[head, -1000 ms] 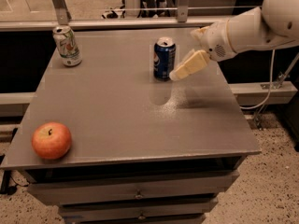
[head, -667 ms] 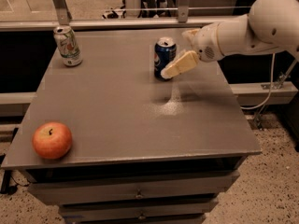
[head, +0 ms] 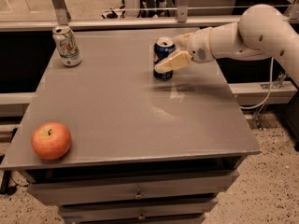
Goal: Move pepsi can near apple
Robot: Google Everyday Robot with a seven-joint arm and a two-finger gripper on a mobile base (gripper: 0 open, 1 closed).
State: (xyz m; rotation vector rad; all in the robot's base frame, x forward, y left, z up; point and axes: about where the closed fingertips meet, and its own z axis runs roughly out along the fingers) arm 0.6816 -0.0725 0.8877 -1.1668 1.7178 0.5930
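The pepsi can [head: 163, 49], dark blue with a silver top, stands upright at the back middle of the grey table [head: 140, 120]. My gripper [head: 166, 53] reaches in from the right on a white arm and straddles the can. One cream finger [head: 172, 61] crosses the can's front and the other lies behind it. The jaws look open around the can, which still rests on the table. The apple [head: 51, 140], red-orange with a short stem, sits at the front left corner, far from the can.
A white and green can [head: 67, 45] stands at the table's back left corner. A metal rail [head: 140, 22] runs behind the table. Drawers [head: 135, 192] sit below the front edge. A cable [head: 266, 92] hangs at the right.
My gripper has moved left, from beside the pepsi can to around it. The can, the apple and the white and green can have not moved.
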